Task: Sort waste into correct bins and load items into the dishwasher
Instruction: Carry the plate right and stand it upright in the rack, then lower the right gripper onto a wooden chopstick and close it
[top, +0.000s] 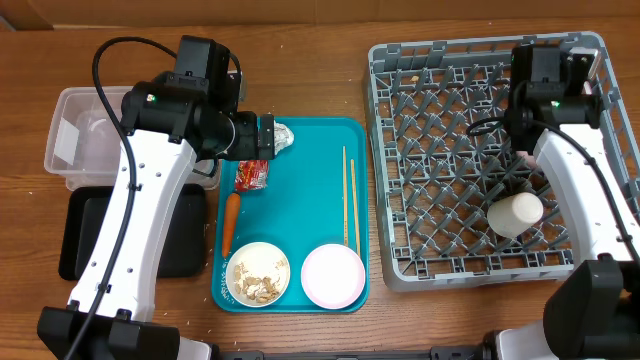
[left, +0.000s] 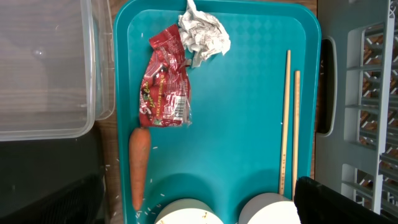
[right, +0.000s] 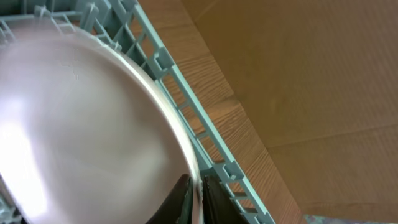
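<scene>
The teal tray (top: 300, 200) carries the foil ball (left: 204, 32), snack wrapper (left: 165, 81), a carrot (left: 140, 165), two chopsticks (top: 350, 200), a bowl of crumbs (top: 258, 272) and a bare bowl (top: 333, 274). The cup (top: 515, 212) lies in the grey rack (top: 390, 270). The left pincer (top: 262, 140) hangs released over the tray. The right pincer (right: 198, 196) clenches the plate (right: 81, 112) by its rim (inside the rack, near its wall).

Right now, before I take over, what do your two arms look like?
Both the left arm and right arm have smooth white link shells with black joint housings. A thin black cable loops off the left one. Each carries a small green light. The right tool's fingers are dark.
</scene>
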